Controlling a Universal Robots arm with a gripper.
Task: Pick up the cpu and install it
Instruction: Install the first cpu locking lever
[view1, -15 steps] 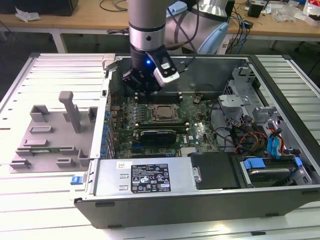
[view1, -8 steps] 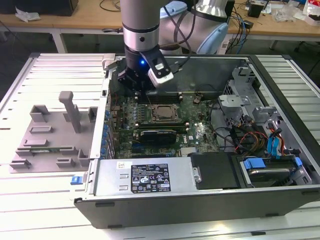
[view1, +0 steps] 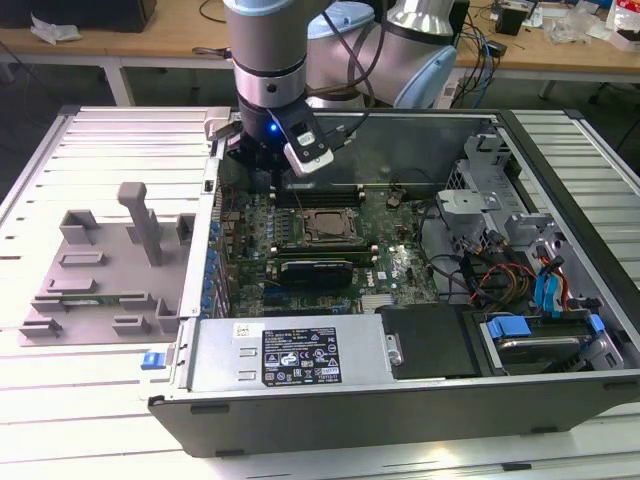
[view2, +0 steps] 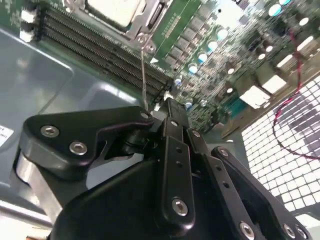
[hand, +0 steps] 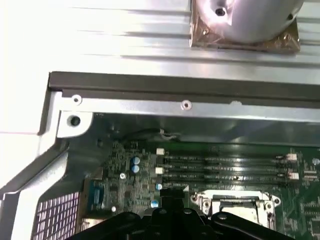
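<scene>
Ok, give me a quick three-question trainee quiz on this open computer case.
1. True or false: the cpu lies on the grey tray.
2. What holds the cpu? A, the socket frame; B, the drive bay; C, the slatted table.
3. Fill in: the gripper hangs over the ____, near the memory slots.
Key: 1 false, it sits in the socket frame; 2 A; 3 motherboard.
</scene>
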